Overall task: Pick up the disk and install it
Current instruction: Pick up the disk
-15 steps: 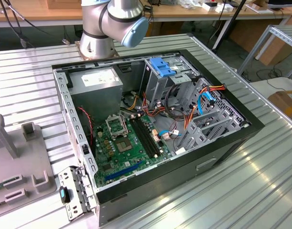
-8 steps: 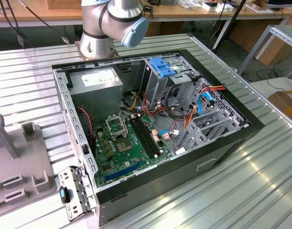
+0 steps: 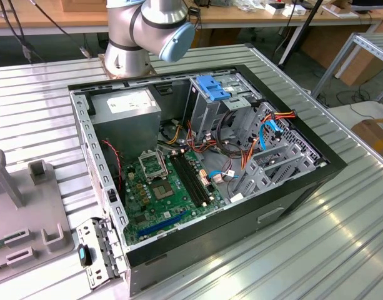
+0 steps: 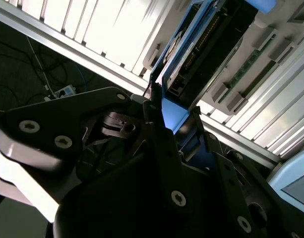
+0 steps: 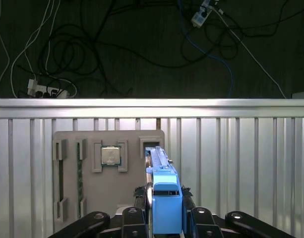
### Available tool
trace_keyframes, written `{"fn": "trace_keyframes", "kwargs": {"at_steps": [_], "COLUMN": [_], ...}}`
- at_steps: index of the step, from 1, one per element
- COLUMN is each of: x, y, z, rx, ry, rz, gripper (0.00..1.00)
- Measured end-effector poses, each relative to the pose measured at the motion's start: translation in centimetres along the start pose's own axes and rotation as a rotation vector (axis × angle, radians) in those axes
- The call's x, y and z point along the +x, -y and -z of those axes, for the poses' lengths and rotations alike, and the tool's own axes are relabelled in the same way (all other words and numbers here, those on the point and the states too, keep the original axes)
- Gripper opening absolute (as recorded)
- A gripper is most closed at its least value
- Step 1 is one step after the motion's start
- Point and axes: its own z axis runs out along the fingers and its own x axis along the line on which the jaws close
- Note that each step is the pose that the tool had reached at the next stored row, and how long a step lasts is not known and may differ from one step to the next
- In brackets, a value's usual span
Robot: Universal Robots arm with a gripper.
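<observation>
The disk (image 5: 165,208), a thin metal drive in a blue plastic carrier, shows edge-on in the first wrist view, with my gripper (image 5: 164,197) shut on it and a black finger on either side. It hangs above the grey parts tray (image 5: 107,193). In the second wrist view the disk (image 4: 172,115) runs out from between the dark fingers (image 4: 156,144) of the gripper (image 4: 167,121). In the exterior view the open computer case (image 3: 285,206) lies on the table, with the arm's base (image 3: 125,53) behind it.
Inside the case are a metal drive cage with a blue latch (image 3: 213,87), a grey power-supply box (image 3: 125,109), a green motherboard (image 3: 166,187) and loose cables (image 3: 269,128). The parts tray (image 3: 29,219) holds a processor (image 5: 110,156). Past the table edge (image 5: 152,103) lie floor cables (image 5: 92,49).
</observation>
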Motion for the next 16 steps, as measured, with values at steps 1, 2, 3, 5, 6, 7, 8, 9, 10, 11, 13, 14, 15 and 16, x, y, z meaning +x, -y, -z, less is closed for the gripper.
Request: {"fn": "trace_keyframes", "kwargs": {"at_steps": [1,2,3,5,6,7,8,9,10,11,13,14,15,16], "x": [-0.02,-0.05,-0.07,-0.09,-0.09,-0.1,-0.11,-0.12,-0.15,-0.17,-0.21,-0.23,-0.25,-0.27], "y": [0.0,0.0,-0.01,-0.01,-0.01,-0.01,-0.01,-0.01,-0.02,-0.02,-0.02,-0.02,-0.03,-0.03], "z": [0.38,0.86,1.24,1.62,1.65,1.72,1.94,2.13,2.65,2.97,3.75,4.13,4.49,4.79], "rx": [-0.0001,0.0,0.0,0.0001,0.0,-0.0003,-0.0003,-0.0002,-0.0001,-0.0001,0.0,0.0,0.0,0.0001], "ry": [0.0,0.0,0.0,0.0001,0.0,-0.0001,-0.0001,-0.0001,0.0,0.0,0.0,0.0,0.0,0.0001], "rz": [0.0,0.0,0.0,0.0,0.0,0.0,0.0,0.0,0.0,0.0,0.0,0.0,0.0,0.0], "gripper": [0.37,0.37,0.37,0.37,0.37,0.37,0.37,0.37,0.37,0.37,0.37,0.37,0.37,0.37]}}
